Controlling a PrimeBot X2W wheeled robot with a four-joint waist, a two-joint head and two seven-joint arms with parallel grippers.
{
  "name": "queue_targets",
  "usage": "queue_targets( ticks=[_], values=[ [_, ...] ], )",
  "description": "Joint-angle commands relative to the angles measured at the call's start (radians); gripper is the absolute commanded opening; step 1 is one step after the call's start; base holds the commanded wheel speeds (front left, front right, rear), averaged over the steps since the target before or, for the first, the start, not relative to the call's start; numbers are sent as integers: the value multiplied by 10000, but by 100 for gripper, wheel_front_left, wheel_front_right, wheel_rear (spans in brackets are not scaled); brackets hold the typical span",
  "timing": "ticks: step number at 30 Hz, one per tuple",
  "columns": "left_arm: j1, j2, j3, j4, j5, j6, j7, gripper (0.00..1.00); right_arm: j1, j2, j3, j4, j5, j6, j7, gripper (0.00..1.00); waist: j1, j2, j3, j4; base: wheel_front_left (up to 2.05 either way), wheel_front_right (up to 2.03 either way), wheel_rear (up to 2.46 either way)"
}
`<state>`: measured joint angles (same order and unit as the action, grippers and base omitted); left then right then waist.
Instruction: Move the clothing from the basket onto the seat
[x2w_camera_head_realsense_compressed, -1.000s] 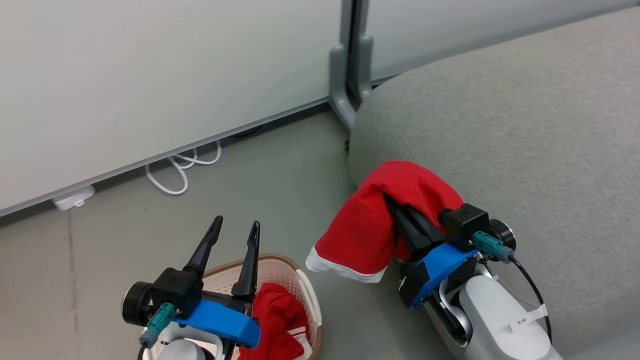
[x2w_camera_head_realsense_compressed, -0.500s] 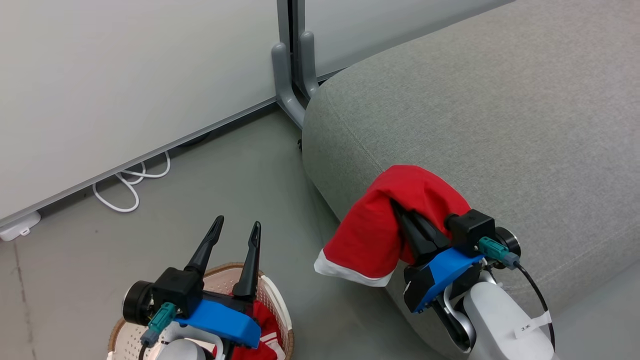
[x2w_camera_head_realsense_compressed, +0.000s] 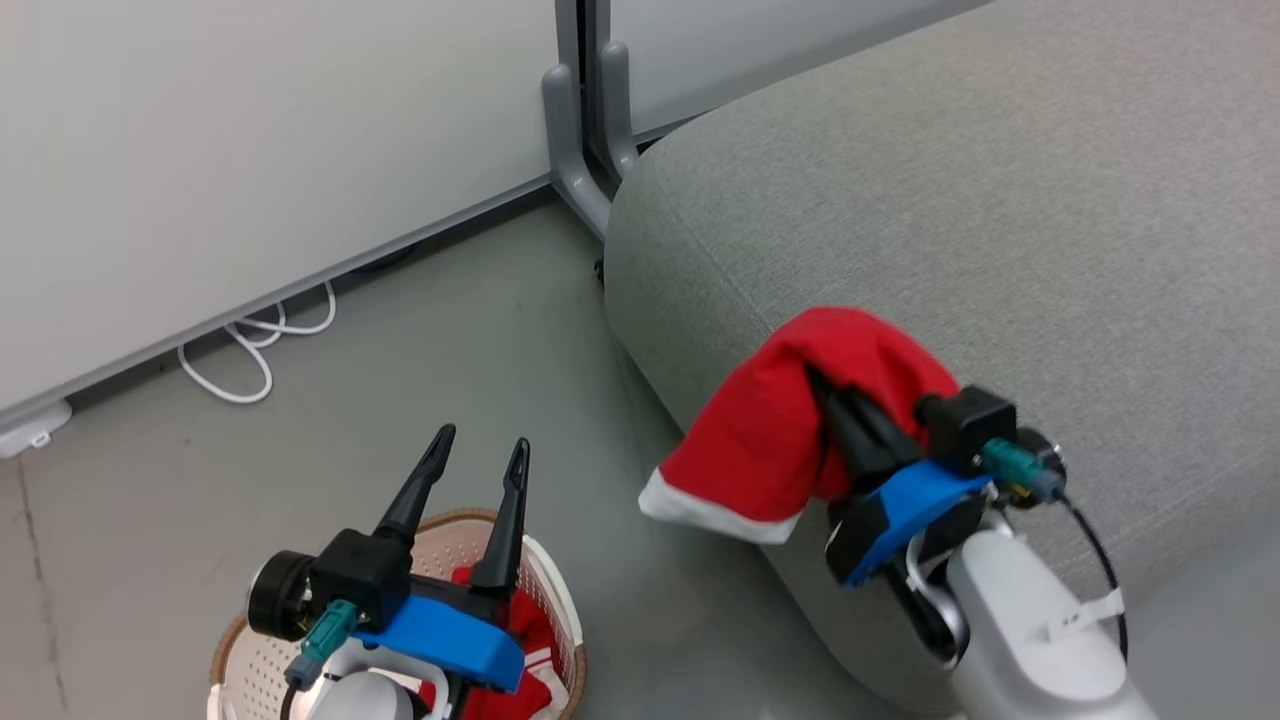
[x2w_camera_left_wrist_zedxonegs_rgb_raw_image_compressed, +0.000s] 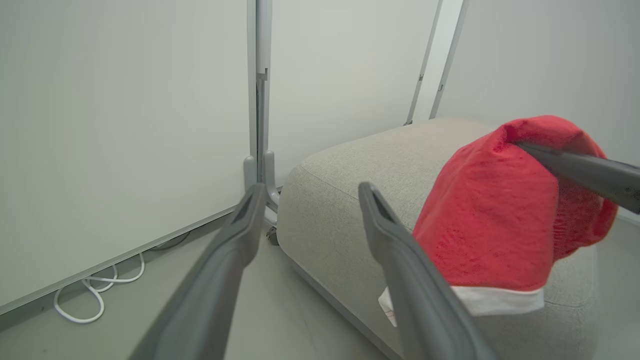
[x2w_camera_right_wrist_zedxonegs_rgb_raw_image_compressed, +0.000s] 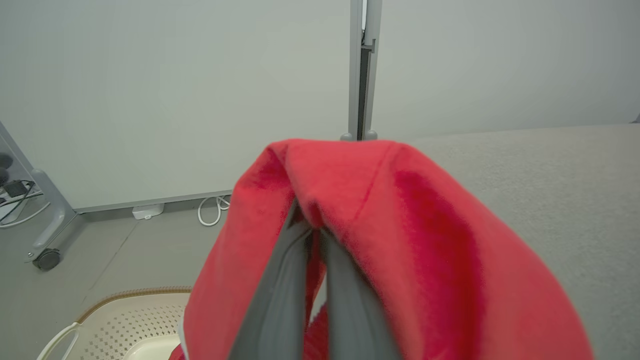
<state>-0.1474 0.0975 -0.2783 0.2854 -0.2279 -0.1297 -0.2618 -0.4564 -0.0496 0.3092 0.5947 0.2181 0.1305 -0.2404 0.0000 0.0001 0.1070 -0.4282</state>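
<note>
One red garment (x2w_camera_head_realsense_compressed: 775, 430) hangs from my right gripper (x2w_camera_head_realsense_compressed: 835, 405), draped over the two fingers like a hood, its white band lowest and dangling past the rounded corner of the seat (x2w_camera_head_realsense_compressed: 950, 200) toward the floor (x2w_camera_head_realsense_compressed: 450, 330). I cannot tell whether the cloth brushes the upholstery or hangs just clear of it. The other red garment (x2w_camera_head_realsense_compressed: 527, 628) lies crumpled in the basket (x2w_camera_head_realsense_compressed: 250, 670), against the wall nearest the seat, with a bit of white stripe showing; the rest of the perforated inside that I can see is bare. The basket stands on the floor beside the seat, apart from it. My right jaws are closed tight, pinching a fold of the held garment between them, and the fabric swallows the tips. My left gripper (x2w_camera_head_realsense_compressed: 483, 437) hangs above the basket with its jaws spread wide, holding nothing and touching nothing, fingers pointing toward the pale wall panel (x2w_camera_head_realsense_compressed: 250, 150). A white cable (x2w_camera_head_realsense_compressed: 250, 350) loops on the floor at the foot of that panel, and a grey post (x2w_camera_head_realsense_compressed: 580, 120) stands just beside the seat's far corner.
</note>
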Motion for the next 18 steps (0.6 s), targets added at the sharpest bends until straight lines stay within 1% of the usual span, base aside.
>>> queue_targets(
  ticks=[1, 7, 13, 18],
  values=[
    [-233, 123, -25, -94, 64, -10, -48, 100, -413, -16, -286, 47, -160, 3, 113, 0, 0, -1, 281, 166, 0, 0, 0],
    [-620, 364, -135, -317, 87, -10, -48, 100, -1582, -76, -1574, 501, -292, 5, 679, 0, 0, -1, 1046, 597, 0, 0, 0],
    [-1198, 683, -284, -671, 225, -10, -48, 100, -3178, -934, -3193, 895, -80, 3, 1038, 0, 0, -1, 2182, 1119, 0, 0, 0],
    [-1661, 926, -367, -1013, 376, -10, -48, 100, -4421, -1996, -4463, 1040, 405, 3, 1091, 0, 0, -1, 3192, 1611, 0, 0, 0]
  ],
)
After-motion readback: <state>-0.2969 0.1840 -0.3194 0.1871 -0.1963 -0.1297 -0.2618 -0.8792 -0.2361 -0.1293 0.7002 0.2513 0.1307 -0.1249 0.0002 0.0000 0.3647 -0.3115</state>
